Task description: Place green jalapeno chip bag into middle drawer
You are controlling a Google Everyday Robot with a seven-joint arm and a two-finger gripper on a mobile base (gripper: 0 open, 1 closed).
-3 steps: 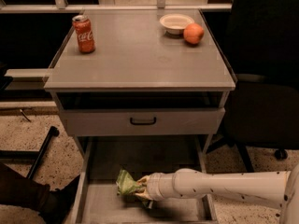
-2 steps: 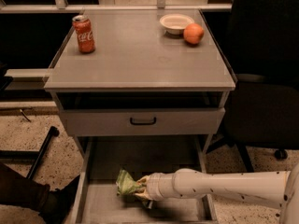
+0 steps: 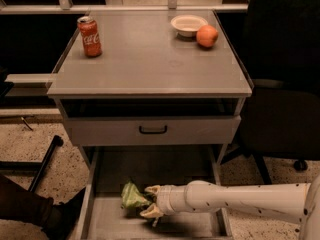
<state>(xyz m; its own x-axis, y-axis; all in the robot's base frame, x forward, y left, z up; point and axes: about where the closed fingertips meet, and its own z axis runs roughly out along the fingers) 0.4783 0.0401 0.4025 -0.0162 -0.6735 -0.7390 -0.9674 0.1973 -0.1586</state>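
Note:
The green jalapeno chip bag (image 3: pixel 131 196) lies crumpled on the floor of the pulled-out middle drawer (image 3: pixel 150 169), left of its centre. My gripper (image 3: pixel 150 201) reaches in from the right, low inside the drawer, right at the bag's right end. Its two fingers stand apart, one above and one below the bag's tip, and do not squeeze it. My white arm (image 3: pixel 240 200) crosses the drawer's right wall.
A shut drawer front with a black handle (image 3: pixel 152 130) is above the open drawer. On the tabletop (image 3: pixel 150 59) stand a red soda can (image 3: pixel 90 36), a white bowl (image 3: pixel 188 24) and an orange (image 3: pixel 207 35). A black chair (image 3: pixel 280 109) stands at the right.
The bag and the arm have stayed in place in the drawer. The fingers look spread wider at the bag's end than before.

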